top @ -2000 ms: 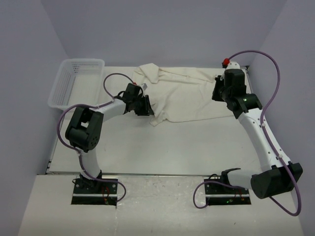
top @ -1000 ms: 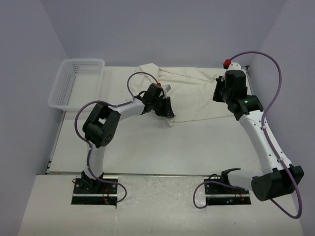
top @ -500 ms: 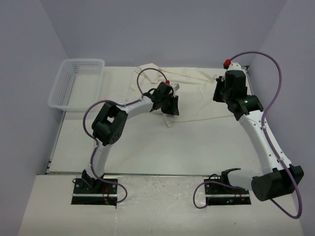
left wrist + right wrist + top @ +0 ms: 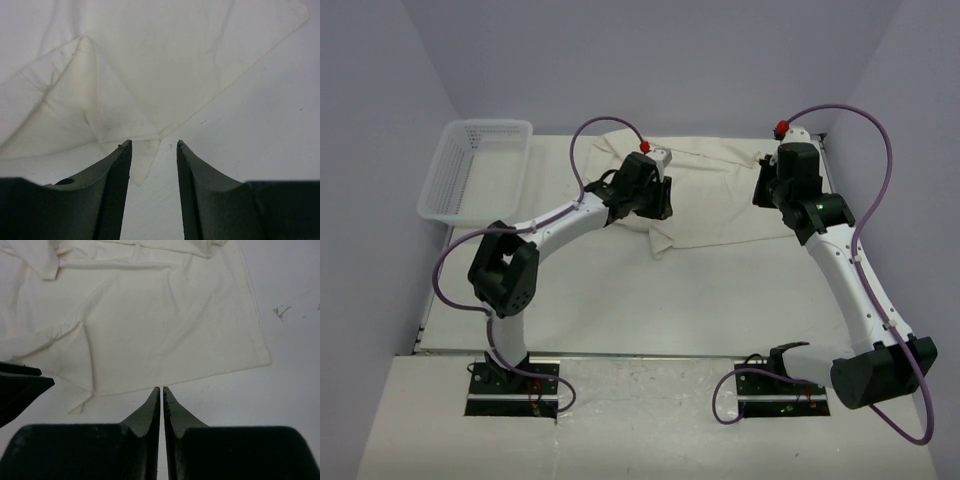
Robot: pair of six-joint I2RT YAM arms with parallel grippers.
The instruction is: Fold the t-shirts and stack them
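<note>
One cream t-shirt is seen spread across the far half of the white table. Its right part is laid flat, and its left part is turned over into a fold that ends in one pointed corner toward the near edge. No second garment is shown in any of the three views.

Two arms are extended over the cloth. The left gripper is held just above the folded part, with its two fingers parted and nothing grasped. The pointed corner of the fold is seen on the table below the gap. The right gripper is poised at the shirt's right side, its two fingers pressed together with only a hairline slit between them. The tips are held well above the shirt, and no cloth is pinched.

One white mesh basket is set at the far left corner of the table, well apart from the shirt, and nothing is seen inside it.
</note>
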